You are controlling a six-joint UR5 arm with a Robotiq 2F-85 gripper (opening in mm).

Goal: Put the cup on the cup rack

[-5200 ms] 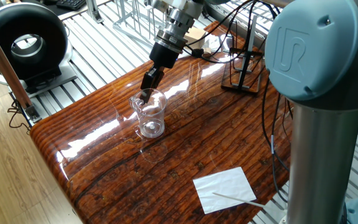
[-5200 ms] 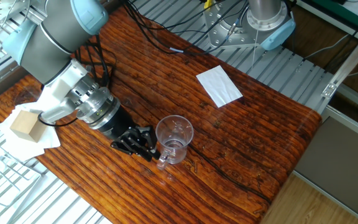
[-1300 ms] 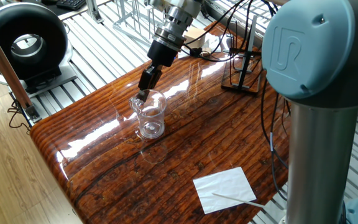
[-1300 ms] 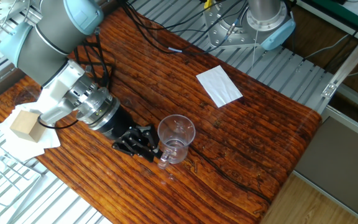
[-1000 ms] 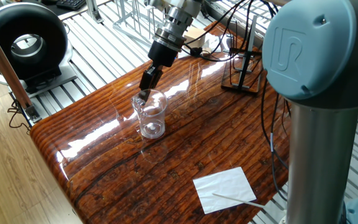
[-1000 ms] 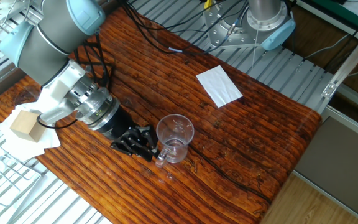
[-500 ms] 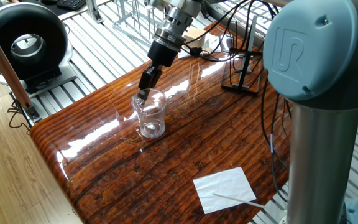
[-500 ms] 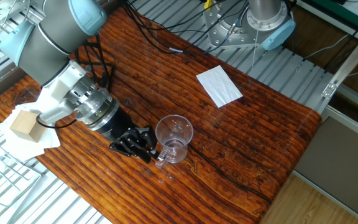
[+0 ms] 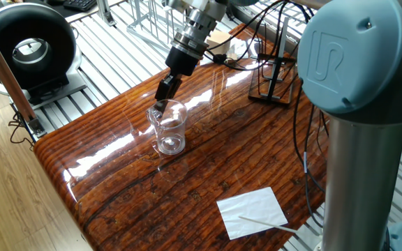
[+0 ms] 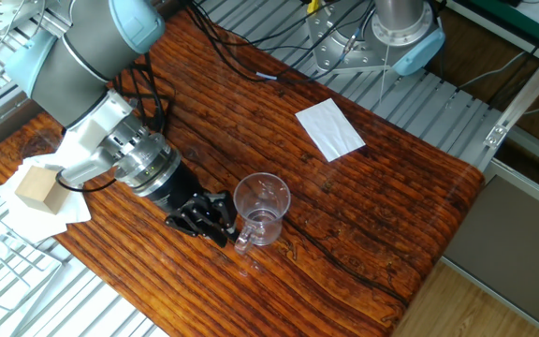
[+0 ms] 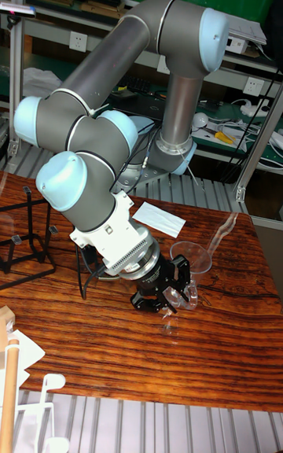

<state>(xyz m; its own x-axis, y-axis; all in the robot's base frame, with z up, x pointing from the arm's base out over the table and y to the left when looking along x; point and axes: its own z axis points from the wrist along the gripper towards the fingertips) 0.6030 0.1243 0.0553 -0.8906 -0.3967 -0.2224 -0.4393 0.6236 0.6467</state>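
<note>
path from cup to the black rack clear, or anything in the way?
Nothing solid sits on the wood between the cup and the cup rack. The gripper is at the cup's rim on the rack-ward side, and black cables lie just beside the rack.

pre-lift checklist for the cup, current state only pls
1. Cup upright on the table: ok.
2. Hand at the cup's rim: ok.
3. Hand closed firmly on the cup: cannot tell; the fingers are dark and the cup is clear.
4. Cup rack upright, its rods bare: ok.
5. Cables lie just beside the rack: not ok, lift high.
6. Paper sheet away from the path: ok.
</note>
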